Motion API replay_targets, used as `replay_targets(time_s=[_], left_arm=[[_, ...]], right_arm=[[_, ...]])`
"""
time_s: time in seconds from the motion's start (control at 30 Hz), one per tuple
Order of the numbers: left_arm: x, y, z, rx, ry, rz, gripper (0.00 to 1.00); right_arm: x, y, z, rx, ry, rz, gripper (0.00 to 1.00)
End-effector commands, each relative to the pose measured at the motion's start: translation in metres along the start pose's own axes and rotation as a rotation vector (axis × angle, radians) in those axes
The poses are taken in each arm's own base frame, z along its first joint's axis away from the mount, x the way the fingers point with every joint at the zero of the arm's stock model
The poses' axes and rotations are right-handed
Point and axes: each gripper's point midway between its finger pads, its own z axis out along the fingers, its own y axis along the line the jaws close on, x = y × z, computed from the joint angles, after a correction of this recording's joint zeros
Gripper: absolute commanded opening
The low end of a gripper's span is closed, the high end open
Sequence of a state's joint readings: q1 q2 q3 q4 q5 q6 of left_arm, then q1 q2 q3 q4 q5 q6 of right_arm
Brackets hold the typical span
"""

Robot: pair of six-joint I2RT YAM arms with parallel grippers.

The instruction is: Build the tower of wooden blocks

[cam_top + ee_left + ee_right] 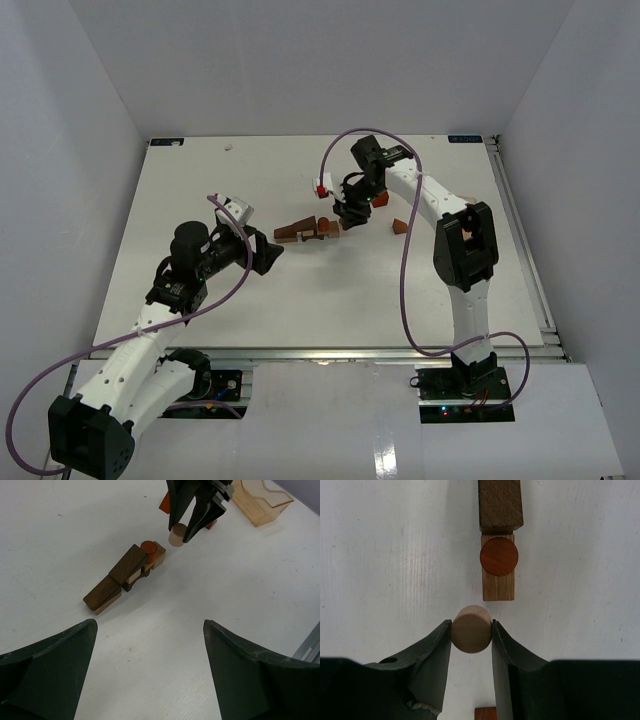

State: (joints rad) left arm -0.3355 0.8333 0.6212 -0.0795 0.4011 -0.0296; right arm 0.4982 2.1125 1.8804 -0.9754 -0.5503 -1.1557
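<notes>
The wood block tower (305, 230) is a low row of dark wedges, an arch and a tan block with a reddish-brown cylinder (499, 556) on it; it also shows in the left wrist view (131, 571). My right gripper (471, 630) is shut on a tan cylinder (471, 629), held just off the tan block's end, above the table (176, 534). In the top view the right gripper (350, 215) hangs at the row's right end. My left gripper (150, 680) is open and empty, well short of the row; in the top view it (268, 252) sits left of the blocks.
A reddish-brown wedge (400, 226) lies right of the row, and a red block (485, 713) sits under my right gripper. A tan wooden box (261, 498) stands at the upper right of the left wrist view. The right arm's purple cable (405, 260) loops over the table.
</notes>
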Motion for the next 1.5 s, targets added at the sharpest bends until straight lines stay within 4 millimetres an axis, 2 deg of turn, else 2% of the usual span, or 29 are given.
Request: replay_targets(time_s=[0.0, 0.43, 1.47], left_arm=[[-0.016, -0.004, -0.005, 0.012, -0.038, 0.022, 0.98], [-0.016, -0.004, -0.005, 0.01, -0.039, 0.024, 0.98], [-0.016, -0.003, -0.006, 0.005, -0.038, 0.029, 0.98]], right_arm=[[-0.016, -0.018, 0.003, 0.034, -0.044, -0.032, 0.09], [-0.02, -0.03, 0.015, 0.05, -0.078, -0.015, 0.11], [-0.02, -0.027, 0.03, 0.03, -0.08, 0.002, 0.15]])
